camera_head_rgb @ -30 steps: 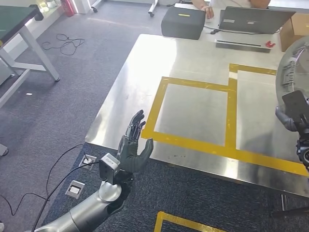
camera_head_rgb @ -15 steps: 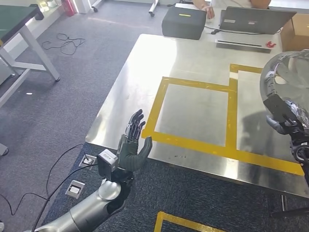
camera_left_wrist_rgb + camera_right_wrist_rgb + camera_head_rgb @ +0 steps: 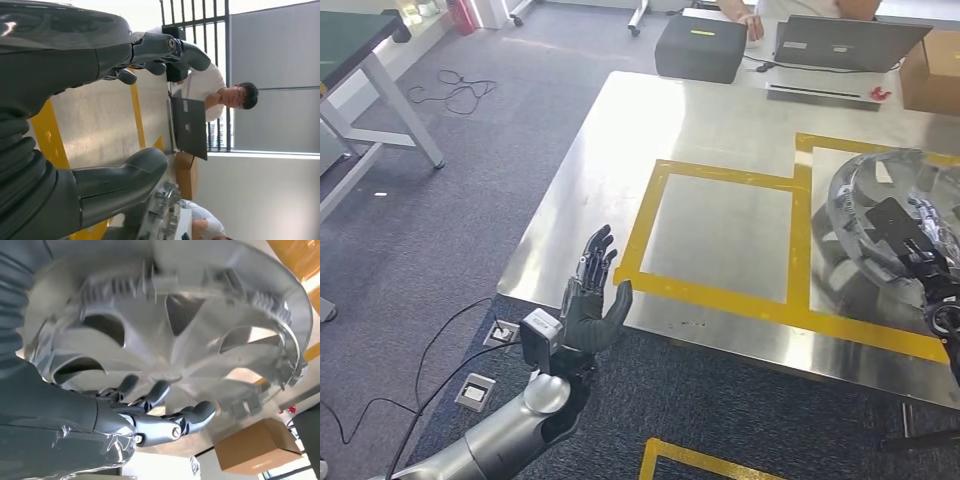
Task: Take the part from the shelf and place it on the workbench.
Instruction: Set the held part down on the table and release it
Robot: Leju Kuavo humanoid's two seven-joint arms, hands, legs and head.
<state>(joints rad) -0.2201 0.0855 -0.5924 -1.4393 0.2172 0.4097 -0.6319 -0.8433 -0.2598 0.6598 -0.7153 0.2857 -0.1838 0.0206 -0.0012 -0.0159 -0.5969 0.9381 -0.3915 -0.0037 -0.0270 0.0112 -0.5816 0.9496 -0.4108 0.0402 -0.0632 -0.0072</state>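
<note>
A steel-topped workbench (image 3: 712, 120) marked with yellow tape rectangles (image 3: 720, 285) is seen from above. A round, silver-grey plastic wheel cover with spokes and cut-outs (image 3: 882, 215) is held low over the right-hand taped rectangle, tilted; whether its rim touches the steel cannot be told. It is gripped by the right hand (image 3: 927, 275), whose fingers (image 3: 196, 415) are curled under its spokes. The left hand (image 3: 593, 300) is raised just off the workbench's near left corner, released, fingers spread, holding nothing. The left taped rectangle is bare steel. At the workbench's far edge lie a black case (image 3: 700, 45) with a small yellow label, unreadable, an open dark laptop (image 3: 848, 42), and a brown cardboard box (image 3: 933, 72). A person (image 3: 222, 92) sits behind the laptop. Grey carpet (image 3: 463, 200) with loose cables is seen left of the workbench.
</note>
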